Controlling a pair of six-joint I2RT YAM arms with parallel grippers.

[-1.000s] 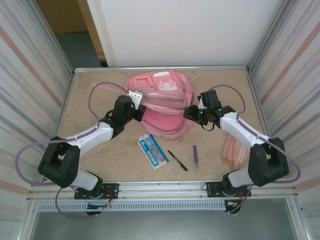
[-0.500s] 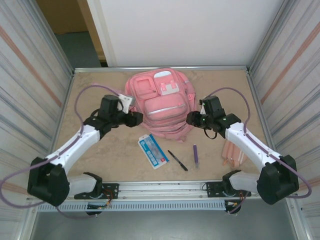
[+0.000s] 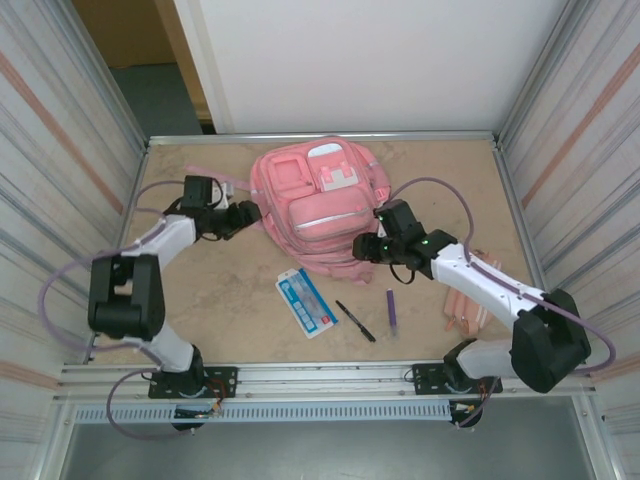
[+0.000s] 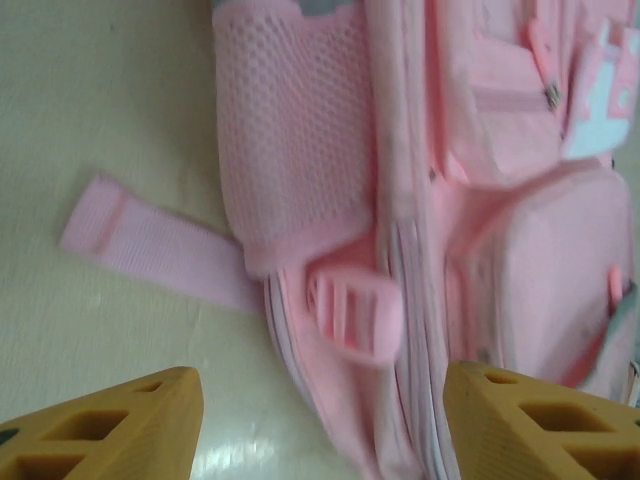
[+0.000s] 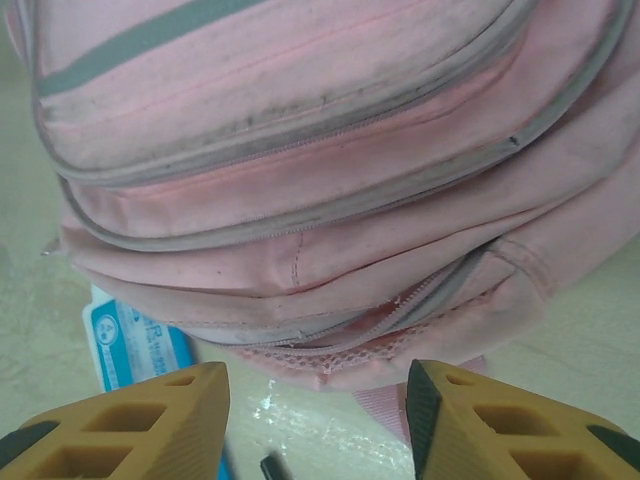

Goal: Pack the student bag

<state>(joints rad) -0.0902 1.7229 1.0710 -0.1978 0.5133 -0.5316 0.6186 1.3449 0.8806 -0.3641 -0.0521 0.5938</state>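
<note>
The student bag (image 3: 318,200) is a large pink backpack lying flat at the back middle of the table, pockets up. My left gripper (image 3: 250,215) is open at the bag's left side, nothing between its fingers (image 4: 110,430). In the left wrist view the bag's mesh side pocket (image 4: 300,130), a loose strap (image 4: 150,245) and a pink buckle (image 4: 355,310) lie just ahead. My right gripper (image 3: 362,247) is open at the bag's near right edge. In the right wrist view its fingers (image 5: 510,420) hover over bare table just short of the bag's bottom seam and zipper (image 5: 440,290).
A blue-and-white flat pack (image 3: 306,302) lies just in front of the bag, its corner also in the right wrist view (image 5: 130,345). A black pen (image 3: 355,321) and a purple pen (image 3: 391,311) lie right of it. Pale pink strips (image 3: 468,300) sit under the right arm. Metal walls enclose the table.
The left gripper let go of the bag's raised top, opened and drew back to the left. The bag settled flat. The right gripper slid left along the bag's near edge and opened slightly.
</note>
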